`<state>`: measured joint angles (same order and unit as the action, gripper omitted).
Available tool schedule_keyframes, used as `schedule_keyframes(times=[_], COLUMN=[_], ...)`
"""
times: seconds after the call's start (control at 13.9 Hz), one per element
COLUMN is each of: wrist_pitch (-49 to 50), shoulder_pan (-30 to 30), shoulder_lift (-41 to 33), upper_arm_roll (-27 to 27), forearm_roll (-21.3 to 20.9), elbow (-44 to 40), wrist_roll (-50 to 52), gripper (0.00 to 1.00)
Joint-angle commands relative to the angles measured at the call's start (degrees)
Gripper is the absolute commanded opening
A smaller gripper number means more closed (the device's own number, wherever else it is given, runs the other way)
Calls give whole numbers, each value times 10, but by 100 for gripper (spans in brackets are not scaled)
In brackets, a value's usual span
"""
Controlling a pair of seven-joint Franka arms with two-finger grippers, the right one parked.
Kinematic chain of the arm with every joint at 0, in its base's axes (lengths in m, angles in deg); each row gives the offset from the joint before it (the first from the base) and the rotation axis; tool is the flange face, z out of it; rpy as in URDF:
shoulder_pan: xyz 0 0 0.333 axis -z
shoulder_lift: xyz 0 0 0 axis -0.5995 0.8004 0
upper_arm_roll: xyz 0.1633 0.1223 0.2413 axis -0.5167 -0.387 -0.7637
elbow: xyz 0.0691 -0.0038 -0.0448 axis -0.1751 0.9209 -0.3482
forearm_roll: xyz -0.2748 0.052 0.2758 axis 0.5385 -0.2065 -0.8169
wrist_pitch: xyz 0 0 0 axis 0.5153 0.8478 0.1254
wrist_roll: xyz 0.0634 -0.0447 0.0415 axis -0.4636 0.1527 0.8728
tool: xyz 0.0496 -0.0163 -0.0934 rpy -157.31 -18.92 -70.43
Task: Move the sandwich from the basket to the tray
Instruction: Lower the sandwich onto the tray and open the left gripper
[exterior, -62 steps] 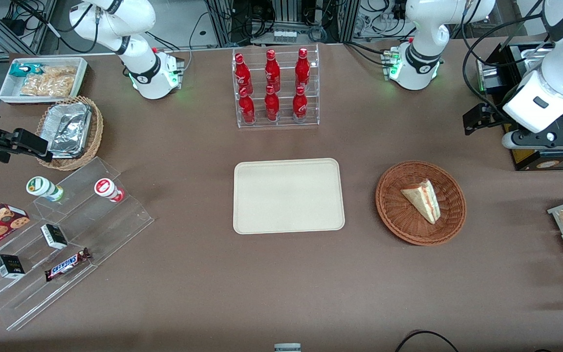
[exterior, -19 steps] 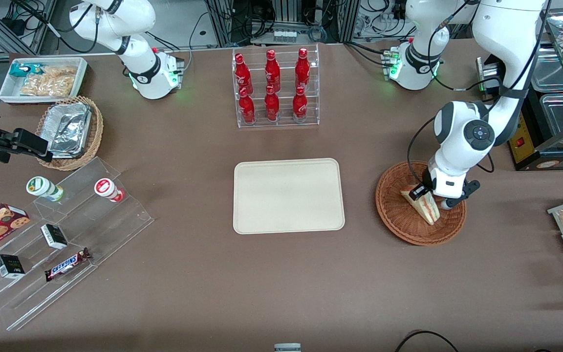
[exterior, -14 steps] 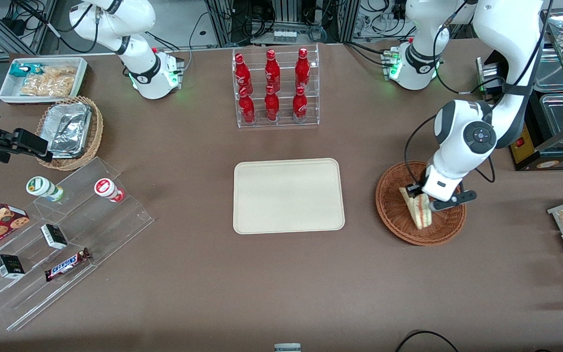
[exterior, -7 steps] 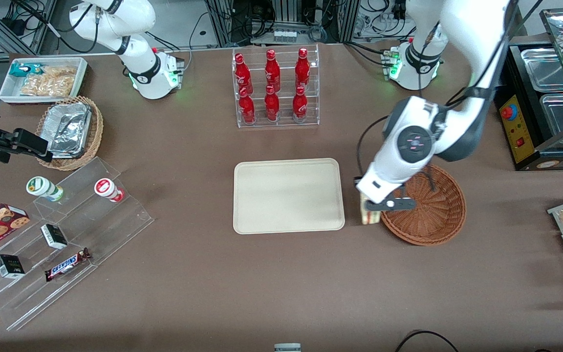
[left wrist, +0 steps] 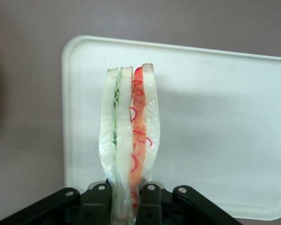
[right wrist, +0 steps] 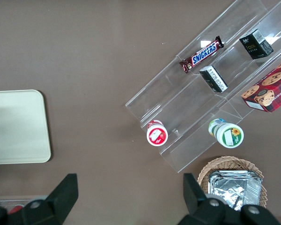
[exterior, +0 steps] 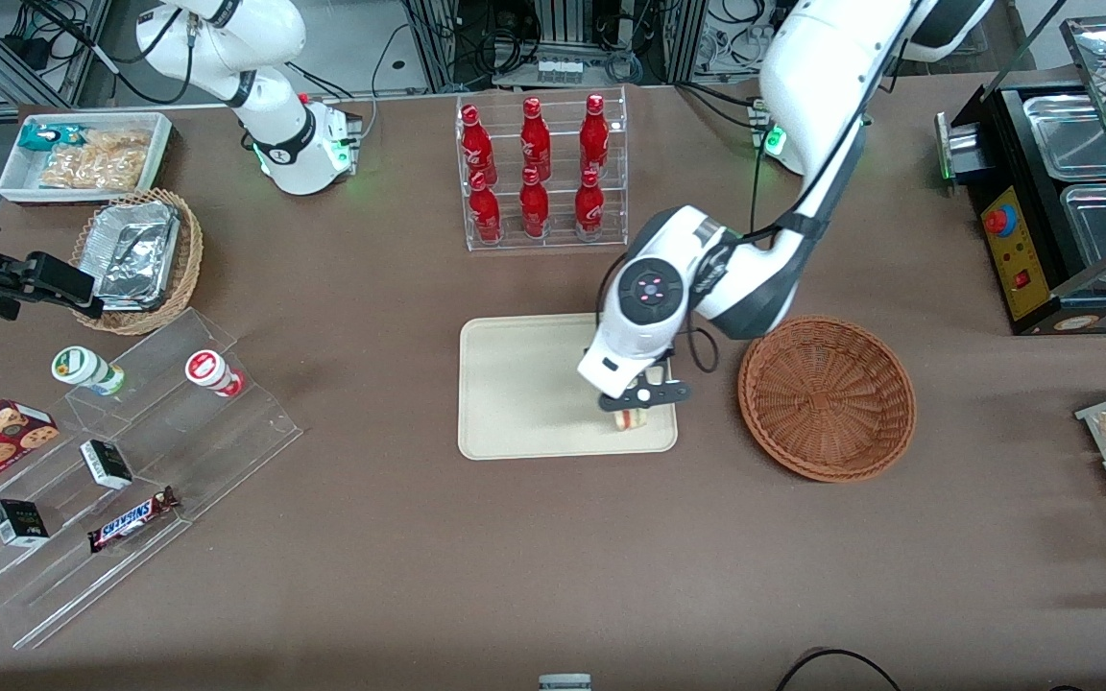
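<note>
1. The gripper (exterior: 632,405) hangs over the tray (exterior: 515,384), above the corner that lies nearest the basket (exterior: 827,397) and nearest the front camera.
2. Its two black fingers (left wrist: 150,199) are clamped on the sandwich (left wrist: 129,140), pinching one end of the wedge between them.
3. In the wrist view the sandwich stands on edge out from the fingers, with its cut side showing: white bread slices, a green layer on one side and a red layer on the other, all in a clear wrap.
4. In the front view only a small pale piece of the sandwich (exterior: 629,418) shows beneath the gripper, over the tray's surface; whether it touches the tray cannot be told.
5. The tray lies flat on the brown table (exterior: 419,557), and the rest of its surface is bare.
6. The basket sits just beside the tray, toward the working arm's end of the table, and holds nothing.
7. A clear rack of red bottles (exterior: 539,173) stands farther from the front camera than the tray.
8. Clear stepped shelves (exterior: 131,461) with snacks and small cups lie toward the parked arm's end of the table.
</note>
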<state>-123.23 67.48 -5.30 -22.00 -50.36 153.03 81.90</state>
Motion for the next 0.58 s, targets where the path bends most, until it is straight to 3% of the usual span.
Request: schedule_keyframes(times=[0.0, 0.5], wrist_pitch=[19, -78], shoulder_pan=[34, 80], shoulder_lift=[51, 83], upper_arm_roll=[-6, -8], forearm_roll=[2, -8], elbow=[-70, -62], wrist_roll=[40, 45], gripper=[0, 0])
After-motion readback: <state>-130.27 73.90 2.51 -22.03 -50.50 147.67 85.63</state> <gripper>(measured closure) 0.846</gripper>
